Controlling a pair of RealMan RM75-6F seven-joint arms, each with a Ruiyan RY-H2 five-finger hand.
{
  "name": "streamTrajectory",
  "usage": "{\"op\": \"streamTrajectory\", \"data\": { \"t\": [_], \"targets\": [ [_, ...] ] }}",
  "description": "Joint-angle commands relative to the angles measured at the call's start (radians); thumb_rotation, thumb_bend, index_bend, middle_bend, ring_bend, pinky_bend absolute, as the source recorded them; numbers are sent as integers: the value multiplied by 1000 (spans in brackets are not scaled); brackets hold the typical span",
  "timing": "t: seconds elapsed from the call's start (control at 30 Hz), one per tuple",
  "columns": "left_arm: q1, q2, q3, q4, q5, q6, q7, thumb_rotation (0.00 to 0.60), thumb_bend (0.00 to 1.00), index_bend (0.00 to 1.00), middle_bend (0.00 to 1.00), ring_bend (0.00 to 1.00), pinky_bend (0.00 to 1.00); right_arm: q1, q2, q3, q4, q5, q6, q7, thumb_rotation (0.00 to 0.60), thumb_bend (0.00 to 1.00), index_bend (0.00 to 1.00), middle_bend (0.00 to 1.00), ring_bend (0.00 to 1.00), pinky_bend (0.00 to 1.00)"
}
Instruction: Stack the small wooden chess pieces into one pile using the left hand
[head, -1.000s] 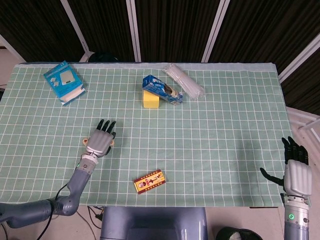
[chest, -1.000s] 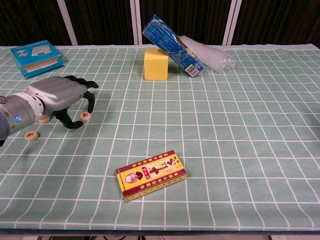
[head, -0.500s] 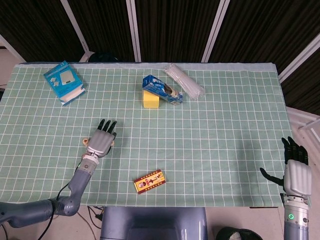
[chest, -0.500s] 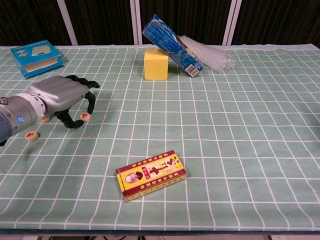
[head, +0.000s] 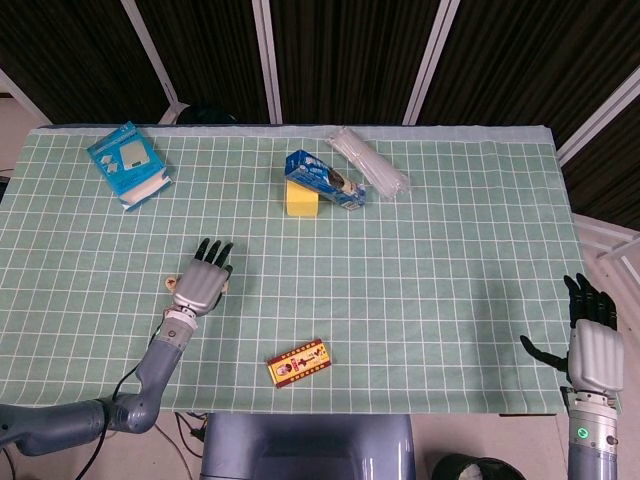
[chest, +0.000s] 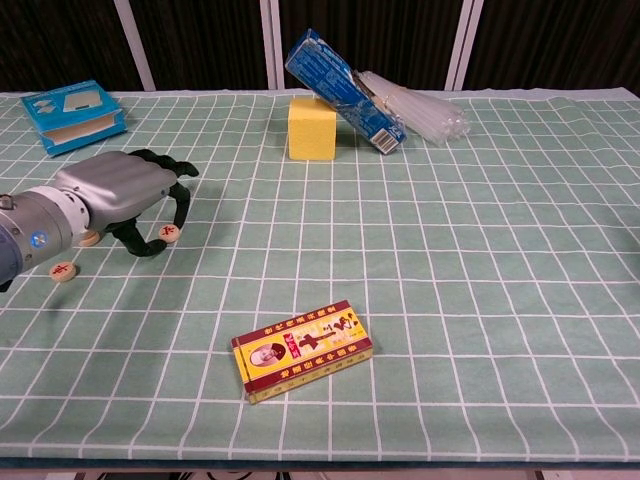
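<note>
The left hand (chest: 118, 192) hovers low over the green-checked worktop (chest: 450, 260), palm down and fingers arched into a cage, because the pieces it wants sit right beneath it. One chess piece (chest: 170, 232) lies just at the dark fingertips (chest: 152, 248), a second chess piece (chest: 63, 270) rests nearer the wrist, and a third disc (chest: 90, 238) peeks out from under the palm. Nothing is pinched yet; the curled fingers look set to close on the nearest disc. No pile exists so far. The right hand (head: 592, 345) hangs off the worktop's edge, fingers spread and carrying nothing, since this job isn't its own.
</note>
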Motion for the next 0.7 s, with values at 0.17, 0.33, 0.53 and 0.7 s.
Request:
{"op": "streamTrajectory", "data": {
  "t": [0.17,0.33,0.53,0.7],
  "targets": [
    [20,63,3,-72,35,44,-19,600,361,490,48,0,5,0,1,-1,0,-1,0,1,600,233,79,13,88,0],
    [56,124,26,-100,58,72,-48,600,361,489,48,0,5,-1,1,-2,-1,-2,1,0,600,233,80,13,88,0],
    [108,181,45,-53,85,76,-160,600,361,488,48,0,5,0,-1,-3,-5,-2,1,-8,600,233,80,13,88,0],
    [116,183,49,-20,105,60,-195,600,361,485,47,0,5,0,-2,-3,-6,-1,2,-11,600,232,80,13,88,0]
  ]
}}
